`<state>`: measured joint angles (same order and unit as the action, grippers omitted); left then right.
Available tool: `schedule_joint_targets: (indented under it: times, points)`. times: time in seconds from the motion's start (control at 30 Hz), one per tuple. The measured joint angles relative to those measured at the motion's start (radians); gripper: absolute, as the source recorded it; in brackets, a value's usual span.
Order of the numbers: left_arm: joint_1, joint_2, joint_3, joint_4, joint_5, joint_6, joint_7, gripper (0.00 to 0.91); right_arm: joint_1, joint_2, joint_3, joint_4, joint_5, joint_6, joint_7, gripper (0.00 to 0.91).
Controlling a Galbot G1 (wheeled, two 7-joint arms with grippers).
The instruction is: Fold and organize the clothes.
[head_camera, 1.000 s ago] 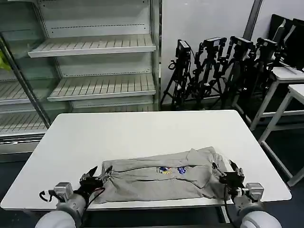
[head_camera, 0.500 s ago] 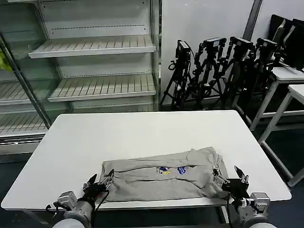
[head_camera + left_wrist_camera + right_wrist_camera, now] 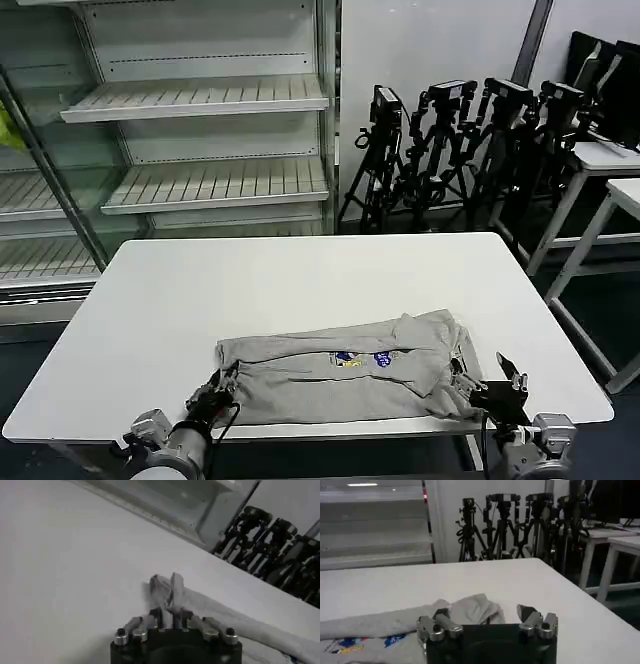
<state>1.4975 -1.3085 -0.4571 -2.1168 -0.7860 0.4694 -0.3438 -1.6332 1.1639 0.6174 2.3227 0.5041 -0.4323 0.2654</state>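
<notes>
Shirt (image 3: 345,365) cloth is pinched at its left end in the left gripper (image 3: 169,621), fingers pressed together on a bunched fold. At the opposite end, the right gripper (image 3: 497,390) stands spread, just off the fabric. Between them the garment's long axis runs left to right along the near edge of the table (image 3: 300,275).

A white counter (image 3: 300,280) stands in the middle of the room. Behind it on the left is a shelving unit (image 3: 200,150) with pale slatted shelves. Black tripods (image 3: 460,140) cluster against the white wall (image 3: 430,40) behind. White tables (image 3: 600,190) stand at the far right on a dark floor (image 3: 590,300).
</notes>
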Motion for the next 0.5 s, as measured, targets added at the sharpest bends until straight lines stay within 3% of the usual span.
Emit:
schedule_joint_targets:
  times: [0.5]
  points:
    - [0.015,0.022,-0.101,-0.044,-0.206,0.006,-0.015,0.020,-0.005,0.005,0.004,0.018,0.007,0.000,0.008,0.907]
